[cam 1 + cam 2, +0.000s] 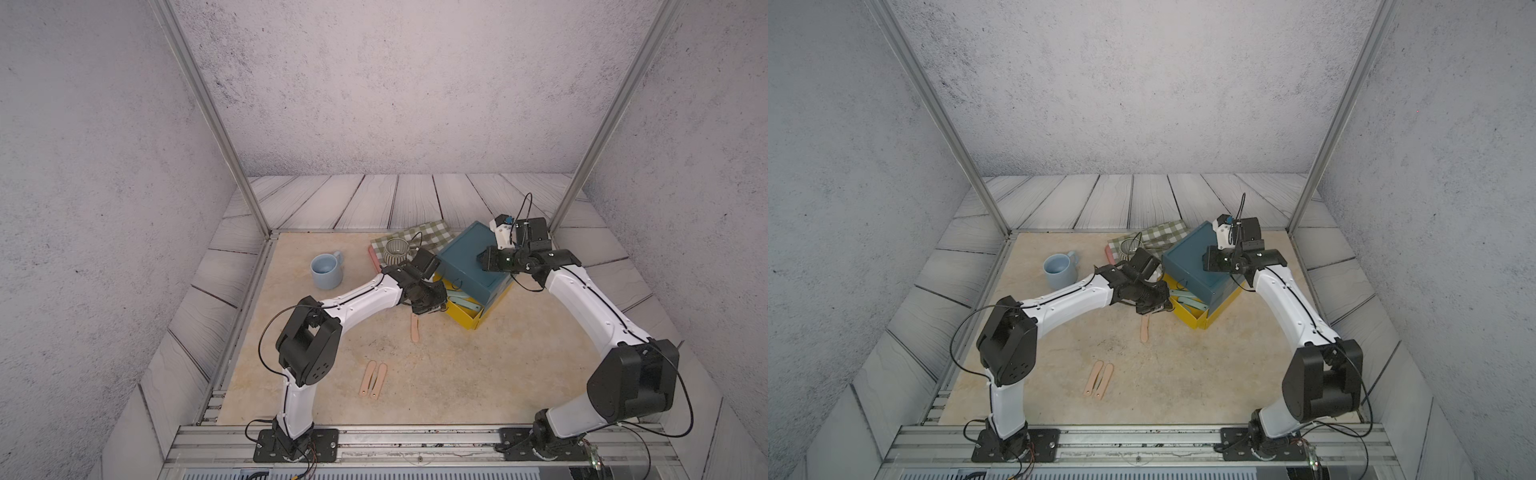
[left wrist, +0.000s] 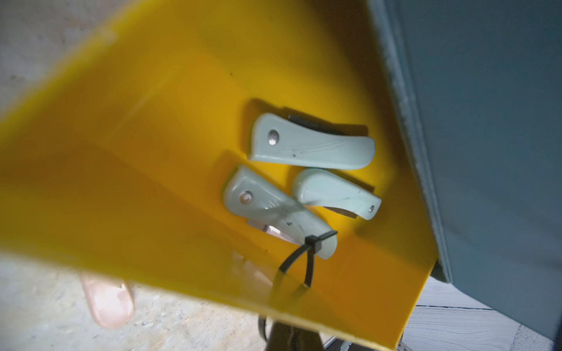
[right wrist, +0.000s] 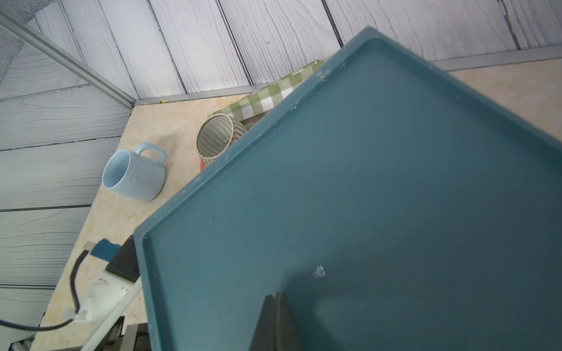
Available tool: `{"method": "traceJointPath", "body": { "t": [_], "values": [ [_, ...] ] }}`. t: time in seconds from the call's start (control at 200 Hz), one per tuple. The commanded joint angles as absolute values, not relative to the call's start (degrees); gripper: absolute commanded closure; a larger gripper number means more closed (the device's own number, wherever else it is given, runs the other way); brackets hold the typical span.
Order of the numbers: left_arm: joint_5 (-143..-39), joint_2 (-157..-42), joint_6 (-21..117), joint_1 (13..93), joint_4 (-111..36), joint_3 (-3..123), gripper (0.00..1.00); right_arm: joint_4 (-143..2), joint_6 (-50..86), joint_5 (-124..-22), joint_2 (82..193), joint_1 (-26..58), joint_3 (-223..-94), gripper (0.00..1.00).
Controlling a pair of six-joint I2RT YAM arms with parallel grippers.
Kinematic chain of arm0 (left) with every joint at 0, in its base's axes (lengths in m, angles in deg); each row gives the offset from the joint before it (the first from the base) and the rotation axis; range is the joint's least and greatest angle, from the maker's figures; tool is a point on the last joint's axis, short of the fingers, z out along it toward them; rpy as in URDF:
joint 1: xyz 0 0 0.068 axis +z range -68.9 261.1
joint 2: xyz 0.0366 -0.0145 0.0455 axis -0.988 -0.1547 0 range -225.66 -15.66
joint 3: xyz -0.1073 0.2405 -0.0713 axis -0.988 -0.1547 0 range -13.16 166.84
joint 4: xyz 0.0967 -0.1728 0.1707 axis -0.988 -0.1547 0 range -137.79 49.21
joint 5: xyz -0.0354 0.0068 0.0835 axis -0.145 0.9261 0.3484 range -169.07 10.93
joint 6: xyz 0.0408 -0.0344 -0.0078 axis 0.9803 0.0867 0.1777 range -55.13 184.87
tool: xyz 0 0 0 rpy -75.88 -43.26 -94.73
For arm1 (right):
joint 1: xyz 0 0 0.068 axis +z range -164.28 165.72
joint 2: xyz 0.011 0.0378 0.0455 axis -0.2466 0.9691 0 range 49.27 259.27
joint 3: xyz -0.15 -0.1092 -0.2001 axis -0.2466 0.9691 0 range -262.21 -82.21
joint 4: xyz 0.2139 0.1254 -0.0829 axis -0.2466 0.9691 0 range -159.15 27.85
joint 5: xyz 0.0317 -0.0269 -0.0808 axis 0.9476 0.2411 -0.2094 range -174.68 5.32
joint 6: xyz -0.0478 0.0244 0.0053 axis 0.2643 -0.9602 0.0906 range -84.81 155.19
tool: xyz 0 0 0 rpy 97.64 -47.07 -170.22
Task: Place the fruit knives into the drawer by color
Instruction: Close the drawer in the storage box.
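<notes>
The drawer is a teal-topped chest at the back right. Its lower yellow drawer is pulled out, and three mint-green fruit knives lie in it. My left gripper is shut at this drawer's front wall, right beside the black pull loop; whether it pinches the loop I cannot tell. My right gripper is shut, its tips resting on the chest's teal top. One peach-pink knife lies just in front of the open drawer. Two more lie side by side nearer the front.
A light blue mug stands at the back left. A ribbed grey cup sits on a green checked cloth over a pink tray, just left of the chest. Metal frame posts rise at the back corners.
</notes>
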State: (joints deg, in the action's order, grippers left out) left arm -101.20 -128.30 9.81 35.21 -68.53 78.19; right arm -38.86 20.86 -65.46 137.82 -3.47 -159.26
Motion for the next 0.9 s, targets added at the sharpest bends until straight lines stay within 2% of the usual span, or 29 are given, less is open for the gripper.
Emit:
{"method": "traceJointPath", "body": {
  "t": [0.0,0.896],
  "values": [
    [-102.17,-130.15,9.95,34.94,-66.92,80.23,1.0,-15.01,21.62,-69.5,145.85,-3.26,-151.27,1.0],
    [-102.6,-136.96,9.24,34.92,-62.82,91.33,1.0,-14.67,21.57,-70.01,145.29,-3.28,-150.59,1.0]
  ]
}}
